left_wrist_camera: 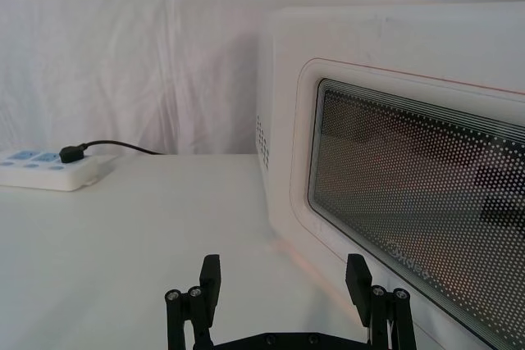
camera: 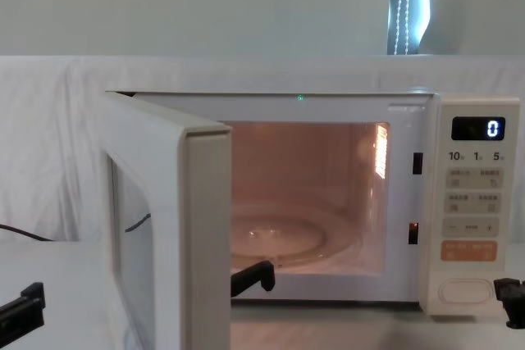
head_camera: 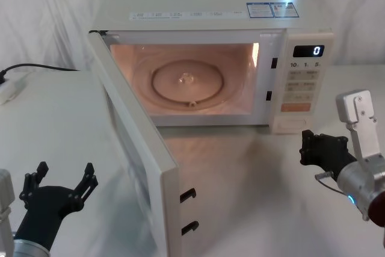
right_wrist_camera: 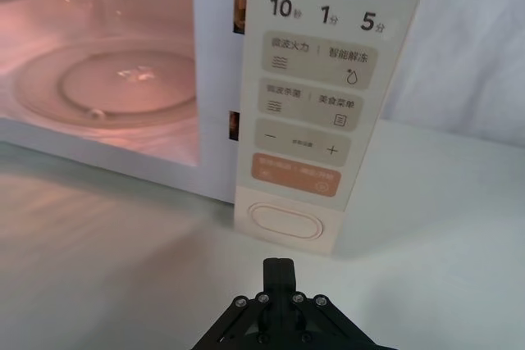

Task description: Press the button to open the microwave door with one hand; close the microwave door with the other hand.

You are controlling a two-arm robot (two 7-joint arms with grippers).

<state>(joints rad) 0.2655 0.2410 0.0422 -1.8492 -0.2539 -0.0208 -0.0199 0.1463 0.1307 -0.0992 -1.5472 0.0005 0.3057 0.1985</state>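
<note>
I note microwave (head_camera: pixel 210 46) at table rear, microwave door (head_camera: pixel 141 161) swung forward-left, button (right_wrist_camera: pixel 287 221) lowest on right panel, power strip (left_wrist_camera: pixel 49 168) far left.

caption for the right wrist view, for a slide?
Right gripper, fingers together, just short of the button; microwave door open, lit cavity and glass turntable exposed.

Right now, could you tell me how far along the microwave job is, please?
Opening looks done: the door stands wide open and the cavity is lit. The right tool, shut, sits just short of the button. The left tool, open, waits outside the door's window. Closing the door is left.
</note>
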